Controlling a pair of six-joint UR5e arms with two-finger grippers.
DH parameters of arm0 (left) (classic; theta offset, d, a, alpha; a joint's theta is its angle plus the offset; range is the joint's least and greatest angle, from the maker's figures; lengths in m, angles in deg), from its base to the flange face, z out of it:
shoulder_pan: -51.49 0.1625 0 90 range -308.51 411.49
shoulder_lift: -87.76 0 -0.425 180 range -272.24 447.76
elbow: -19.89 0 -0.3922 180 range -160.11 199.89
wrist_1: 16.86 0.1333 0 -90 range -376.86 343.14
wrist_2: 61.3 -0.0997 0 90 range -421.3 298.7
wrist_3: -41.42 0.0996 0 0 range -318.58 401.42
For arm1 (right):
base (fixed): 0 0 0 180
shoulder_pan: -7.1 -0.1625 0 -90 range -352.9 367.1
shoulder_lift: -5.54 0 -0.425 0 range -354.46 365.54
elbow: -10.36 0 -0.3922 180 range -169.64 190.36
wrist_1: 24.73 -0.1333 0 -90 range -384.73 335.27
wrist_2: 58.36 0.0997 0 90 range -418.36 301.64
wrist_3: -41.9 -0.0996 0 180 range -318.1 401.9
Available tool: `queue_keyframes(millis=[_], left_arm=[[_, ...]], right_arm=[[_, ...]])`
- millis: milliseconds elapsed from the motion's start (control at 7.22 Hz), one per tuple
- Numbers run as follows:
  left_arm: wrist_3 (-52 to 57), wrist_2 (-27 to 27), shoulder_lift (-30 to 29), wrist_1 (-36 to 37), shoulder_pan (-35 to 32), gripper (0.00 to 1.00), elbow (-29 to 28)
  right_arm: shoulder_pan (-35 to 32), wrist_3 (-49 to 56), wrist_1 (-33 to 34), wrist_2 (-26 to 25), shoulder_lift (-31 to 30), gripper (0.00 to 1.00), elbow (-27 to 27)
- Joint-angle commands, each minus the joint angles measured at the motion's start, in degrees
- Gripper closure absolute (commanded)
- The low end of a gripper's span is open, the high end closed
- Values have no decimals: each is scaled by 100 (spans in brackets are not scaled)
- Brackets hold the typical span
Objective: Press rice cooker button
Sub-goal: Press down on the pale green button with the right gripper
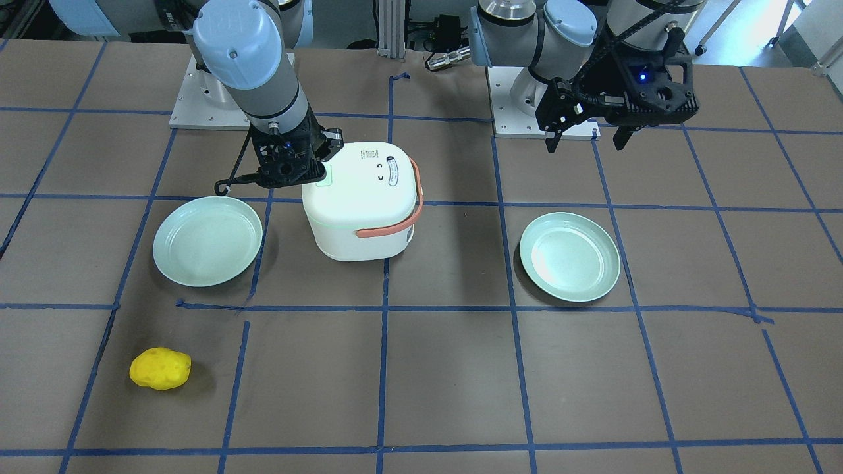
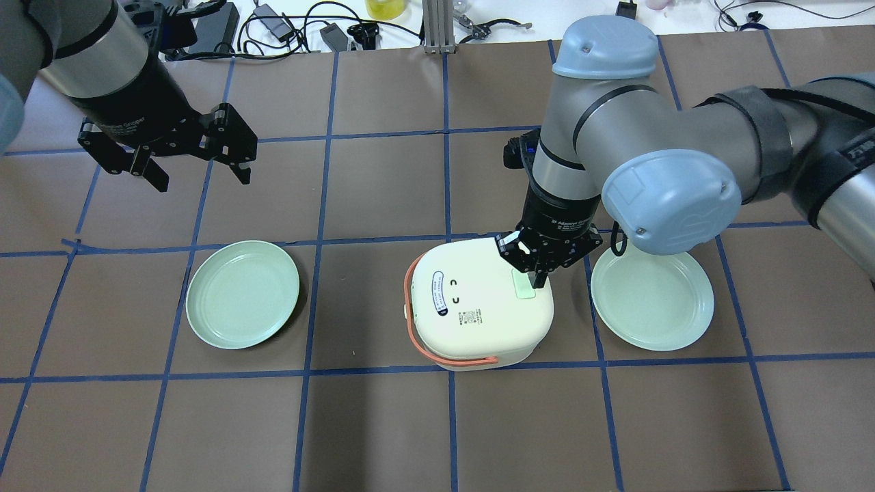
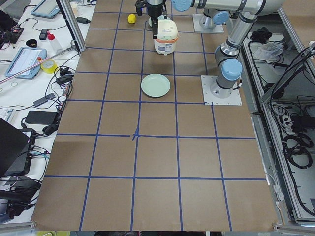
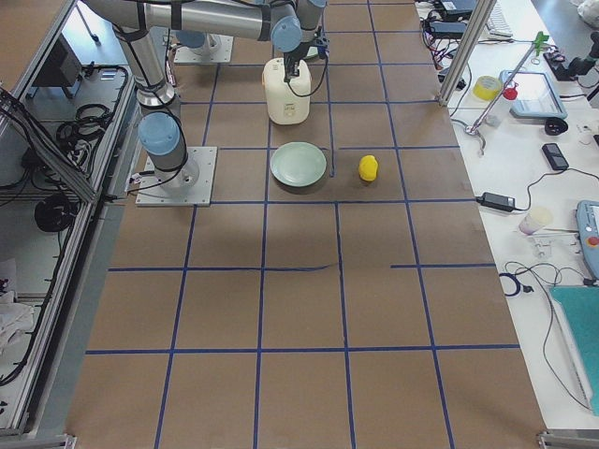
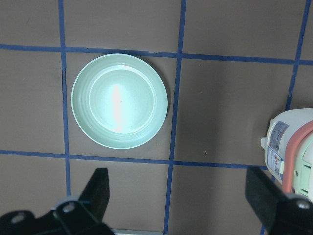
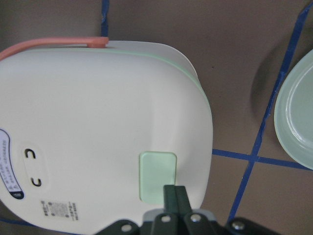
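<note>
The white rice cooker point(image 2: 478, 304) stands mid-table with its lid closed and its salmon strap handle point(image 2: 424, 342) down around it. It also shows in the front view point(image 1: 362, 201) and the right wrist view point(image 6: 98, 127). A light green button point(image 6: 157, 175) sits on the lid near one edge. My right gripper point(image 2: 539, 277) is shut, its fingertips point(image 6: 174, 193) pointing down at the button's edge, at or just above it. My left gripper point(image 2: 198, 174) is open and empty, held high over the table's far left, away from the cooker.
Two light green plates lie on either side of the cooker, one point(image 2: 243, 294) on my left and one point(image 2: 653, 301) on my right, close beside the right arm. A yellow lumpy object point(image 1: 160, 368) lies near the table's far edge. Blue tape lines grid the brown table.
</note>
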Motion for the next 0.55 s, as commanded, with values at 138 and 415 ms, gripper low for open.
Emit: queue_keyframes(millis=[138, 415], left_arm=[[0, 0, 3, 0, 0, 0, 0], [0, 0, 3, 0, 0, 0, 0]], right_arm=[[-3, 16, 40, 40, -6, 100, 5], [-3, 60, 40, 127, -6, 100, 31]])
